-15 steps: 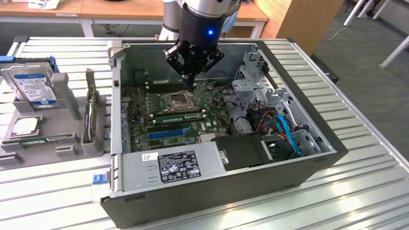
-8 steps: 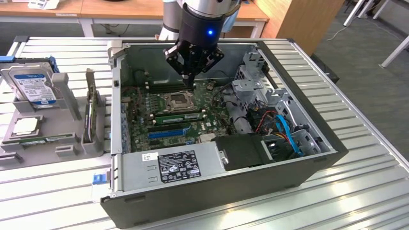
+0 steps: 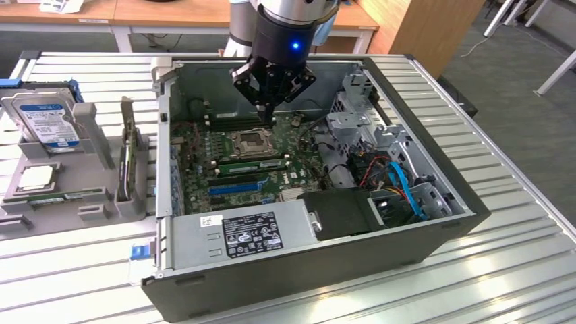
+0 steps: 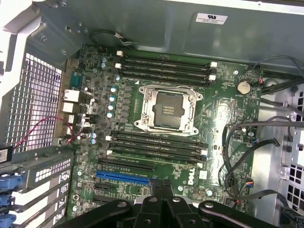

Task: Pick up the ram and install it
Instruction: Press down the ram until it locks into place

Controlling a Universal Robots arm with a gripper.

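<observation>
In the exterior view, an open computer case (image 3: 360,263) is seen with its motherboard (image 3: 193,172) exposed, the gripper (image 3: 266,119) is held over it with fingers pressed together, empty, and the ram (image 3: 127,158) is stood on edge in a grey holder (image 3: 85,177) at the case's 9 o'clock, its long axis running 9 to 3.

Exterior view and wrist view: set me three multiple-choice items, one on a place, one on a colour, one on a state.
1. The silver hard drive with the blue-and-white label rests:
A) inside the computer case
B) on the grey holder at the exterior view's left
C) on the floor

2. The long plastic slot on the large green motherboard is:
A) red
B) blue
C) yellow

3. The black gripper is:
A) shut, above the motherboard
B) open around the hard drive
C) lying on the holder

B: it leans in the holder.
B: its plastic is blue.
A: its fingers meet over the board.
</observation>
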